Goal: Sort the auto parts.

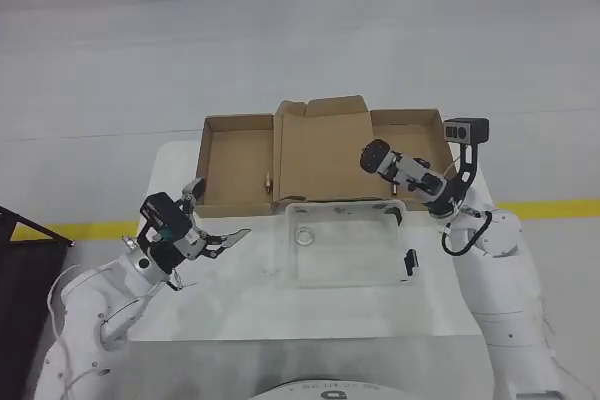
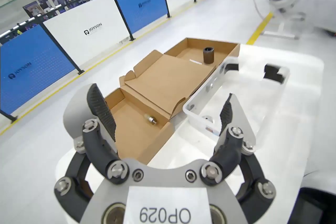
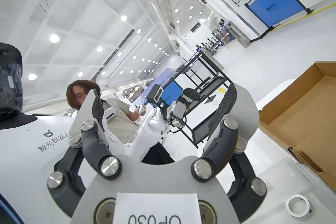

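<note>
Auto parts lie spread over a cardboard box [image 1: 325, 150] and a clear bin [image 1: 342, 284] on the white table [image 1: 230, 300]. The box sits at the far side of the table, with an open compartment at each end and a flat flap between them. A small metal part [image 2: 151, 119] lies in the left compartment, and a black cylinder [image 2: 208, 55] stands upright in the right one. The bin is just in front of the box, touching or nearly touching it. A white ring [image 1: 306, 237] lies flat on the bin floor toward its left end. A black part [image 1: 410, 262] is at the bin's right end; cannot tell if it is inside or on the rim.

Left gripper [image 2: 161, 99] hovers above the table's left part, near the front corner of the left compartment. It points toward the bin with its jaws spread wide and holds nothing. Right gripper [image 3: 164, 93] is raised above the right compartment and tilted upward, away from the table. Its jaws are also wide apart with nothing between them.
</note>
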### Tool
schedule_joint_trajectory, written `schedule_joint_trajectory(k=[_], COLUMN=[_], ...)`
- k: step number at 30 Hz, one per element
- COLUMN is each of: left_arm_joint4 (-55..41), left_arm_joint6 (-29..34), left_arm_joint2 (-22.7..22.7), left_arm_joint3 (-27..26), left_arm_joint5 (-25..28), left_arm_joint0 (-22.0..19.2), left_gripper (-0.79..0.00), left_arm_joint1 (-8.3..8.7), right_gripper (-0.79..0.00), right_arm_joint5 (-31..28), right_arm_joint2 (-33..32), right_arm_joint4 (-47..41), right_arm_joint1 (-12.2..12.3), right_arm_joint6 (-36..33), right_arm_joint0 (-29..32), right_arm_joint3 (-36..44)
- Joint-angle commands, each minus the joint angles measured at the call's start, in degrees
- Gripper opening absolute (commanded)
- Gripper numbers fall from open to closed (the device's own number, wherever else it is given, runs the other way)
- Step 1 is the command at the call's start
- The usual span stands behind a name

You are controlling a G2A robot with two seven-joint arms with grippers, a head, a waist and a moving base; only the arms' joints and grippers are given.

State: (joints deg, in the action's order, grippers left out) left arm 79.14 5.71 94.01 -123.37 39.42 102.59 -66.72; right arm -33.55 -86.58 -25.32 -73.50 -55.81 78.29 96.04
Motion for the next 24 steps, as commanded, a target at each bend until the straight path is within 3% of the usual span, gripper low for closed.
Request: schedule_joint_trajectory(k=[1,4,16,20,24], left_arm_joint4=[7.1,7.7,8.1,26.3,42.8], left_arm_joint6=[2.9,2.4,2.5,6.4,5.0], left_arm_joint2=[-2.8,-6.0,-6.1,-10.1,-18.2], left_arm_joint3=[-2.9,-3.5,-3.7,-11.3,-11.3], left_arm_joint5=[0.1,-1.6,-1.6,8.4,17.9], left_arm_joint0=[-1.0,-1.2,-1.3,-3.7,-12.4], left_gripper=[0.000,0.000,0.000,0.000,0.000], left_arm_joint1=[0.18,0.02,0.04,1.25,2.37], right_gripper=[0.000,0.000,0.000,0.000,0.000], right_arm_joint5=[0.0,0.0,0.0,0.0,0.0], right_arm_joint2=[0.0,0.0,0.0,0.0,0.0], right_arm_joint4=[0.0,0.0,0.0,0.0,0.0], right_arm_joint1=[0.0,0.0,0.0,0.0,0.0], right_arm_joint6=[0.0,0.0,0.0,0.0,0.0], right_arm_joint0=[0.0,0.0,0.0,0.0,0.0], right_arm_joint3=[0.0,0.0,0.0,0.0,0.0])
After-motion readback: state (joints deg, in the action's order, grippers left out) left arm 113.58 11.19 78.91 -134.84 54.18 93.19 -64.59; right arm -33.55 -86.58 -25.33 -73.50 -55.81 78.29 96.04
